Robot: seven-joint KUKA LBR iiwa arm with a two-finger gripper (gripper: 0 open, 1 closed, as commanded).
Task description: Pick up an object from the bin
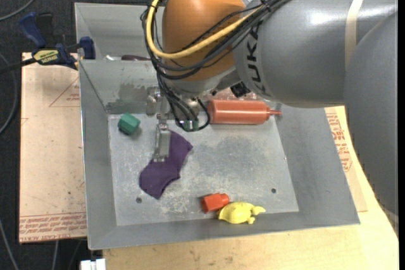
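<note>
End effector point(162, 139) touches one purple cloth point(159, 179), frame centre; its opening cannot be told. One each: green block point(129, 124), red bottle point(237, 112), orange block point(214, 202), yellow toy point(237, 214).

We can read only one piece of lettering, and it stands on the grey arm point(316, 41): large dark capitals running sideways along its casing, of which we make out "UK". They lie just beside the orange cover point(199, 16), where the yellow and black cables point(190, 55) cross in front, so we cannot tell the remaining letters of the word.
</note>
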